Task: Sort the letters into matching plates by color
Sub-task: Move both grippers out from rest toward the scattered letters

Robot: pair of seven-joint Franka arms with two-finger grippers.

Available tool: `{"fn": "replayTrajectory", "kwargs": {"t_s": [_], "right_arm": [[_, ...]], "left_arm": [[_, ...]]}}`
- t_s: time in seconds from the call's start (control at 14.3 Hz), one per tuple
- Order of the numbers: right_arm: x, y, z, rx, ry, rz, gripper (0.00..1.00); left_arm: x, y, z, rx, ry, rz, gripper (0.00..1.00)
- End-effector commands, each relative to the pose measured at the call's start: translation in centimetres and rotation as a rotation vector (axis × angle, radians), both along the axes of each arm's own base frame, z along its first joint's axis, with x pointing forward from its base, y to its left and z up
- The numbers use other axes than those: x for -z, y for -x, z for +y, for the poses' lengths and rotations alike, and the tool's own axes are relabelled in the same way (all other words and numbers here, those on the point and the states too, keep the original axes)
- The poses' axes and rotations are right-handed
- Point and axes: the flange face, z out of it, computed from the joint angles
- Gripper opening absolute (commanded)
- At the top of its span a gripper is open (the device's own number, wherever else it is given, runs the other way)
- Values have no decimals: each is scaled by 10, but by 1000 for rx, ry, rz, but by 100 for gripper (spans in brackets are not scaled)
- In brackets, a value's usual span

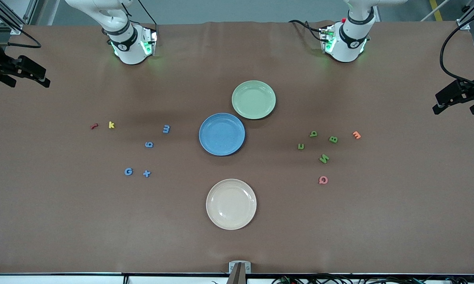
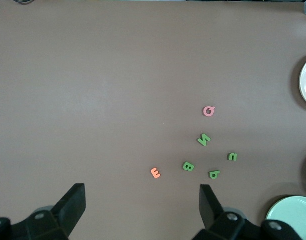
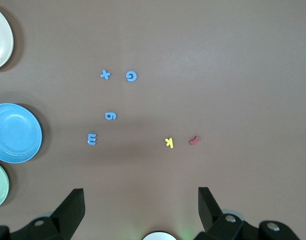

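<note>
The blue plate (image 1: 222, 134) and the pale green plate (image 1: 254, 99) sit side by side mid-table. Blue letters lie toward the right arm's end: E-shape (image 1: 166, 128), 6 (image 1: 149, 144), G (image 1: 128, 171), + (image 1: 146, 173). Green letters lie toward the left arm's end: b (image 1: 313, 134), B (image 1: 333, 139), u (image 1: 301, 146), N (image 1: 324, 158). My left gripper (image 2: 141, 205) is open and empty, high over the table by the green letters (image 2: 204, 139). My right gripper (image 3: 140, 205) is open and empty, high over the table by the blue letters (image 3: 110, 116). Both hands show in the front view.
A cream plate (image 1: 231, 204) sits nearer the front camera than the blue plate. An orange E (image 1: 356, 135) and a pink Q (image 1: 323, 180) lie by the green letters. A red letter (image 1: 94, 126) and a yellow k (image 1: 111, 125) lie toward the right arm's end.
</note>
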Motion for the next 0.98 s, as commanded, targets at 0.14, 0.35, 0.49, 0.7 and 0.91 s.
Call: {"fn": "replayTrajectory", "kwargs": {"t_s": [0.14,0.35,0.49,0.7,0.91], "right_arm": [[-8,5,1,-9,13,-15,100],[-11,5,-1,5,11,-16,100],[8,-6,-1,0,10,31,100],[28,-24,-8,0,11,54,100],[46,-38,-10,3,12,70,100]], "left_arm": [[-3,4,2,3,-11,4,100],[2,4,3,-21,-5,18,100],[22,-4,-2,-48,-3,71,100],[55,-10,-13,-57,-5,134,100],[96,-25,-35,-20,-9,195,100]]}}
